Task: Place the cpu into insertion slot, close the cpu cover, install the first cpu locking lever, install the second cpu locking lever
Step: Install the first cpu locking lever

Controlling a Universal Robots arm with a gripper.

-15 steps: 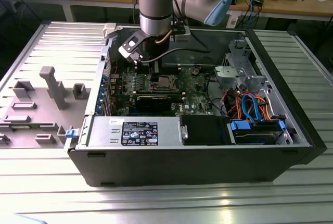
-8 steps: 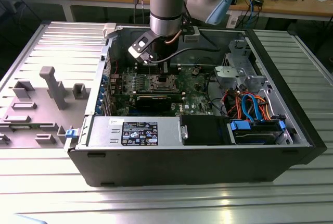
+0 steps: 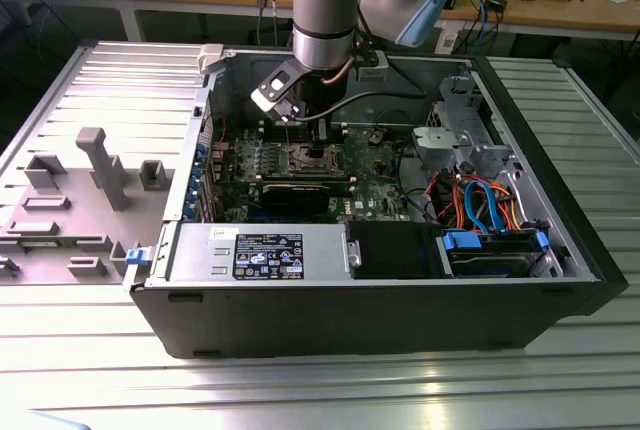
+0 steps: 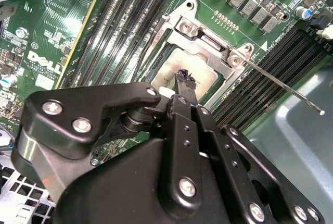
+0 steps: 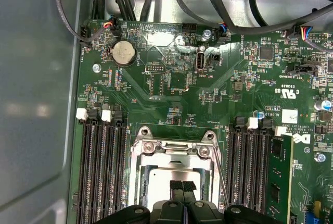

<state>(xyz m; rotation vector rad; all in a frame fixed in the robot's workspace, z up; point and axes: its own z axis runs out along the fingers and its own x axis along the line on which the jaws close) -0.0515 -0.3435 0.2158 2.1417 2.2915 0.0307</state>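
Observation:
In the exterior view, my gripper (image 3: 318, 136) hangs inside the open computer case, just above the insertion slot (image 3: 310, 158) on the green board. Both wrist views show the cpu (image 5: 158, 181) (image 4: 204, 79) lying in the slot with its dull silver top up. The cpu cover (image 5: 174, 153) (image 4: 205, 39) frames it and looks to lie flat. My gripper (image 5: 182, 186) (image 4: 185, 78) is shut, with its tips together over the middle of the cpu and nothing between them. A thin locking lever (image 4: 283, 86) (image 5: 222, 182) sticks out from the socket's corner.
Long black memory slots (image 5: 101, 166) flank the socket on both sides. Cables (image 5: 234, 21) run along the case wall behind the board. A drive bay (image 3: 490, 250) with blue parts and coloured wires sits at the exterior view's right, and a grey fixture (image 3: 100, 165) at its left.

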